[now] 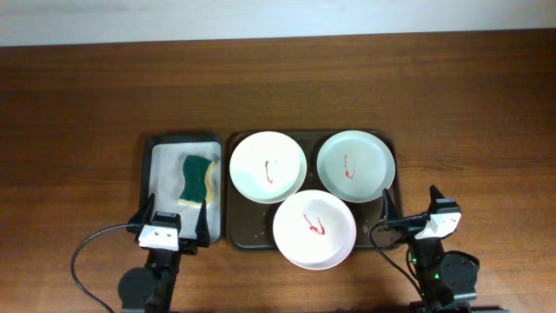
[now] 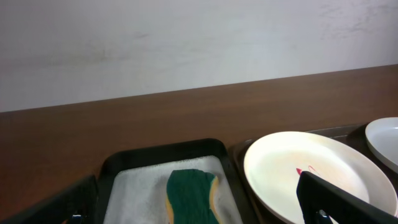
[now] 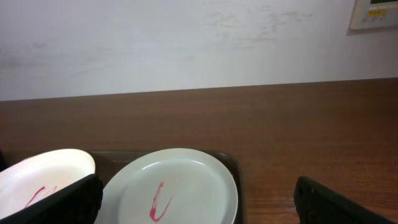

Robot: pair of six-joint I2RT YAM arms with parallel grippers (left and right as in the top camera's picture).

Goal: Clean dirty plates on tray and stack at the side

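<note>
Three plates sit on brown tray, red smears on. Look hard, smooth, slippery, may break. Grab by thin rim. Wide open, holding nothing: left hand, right hand.

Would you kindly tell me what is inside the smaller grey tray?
A green-and-yellow sponge lies on the white lining of the grey tray; whatever is beneath the sponge is covered.
</note>
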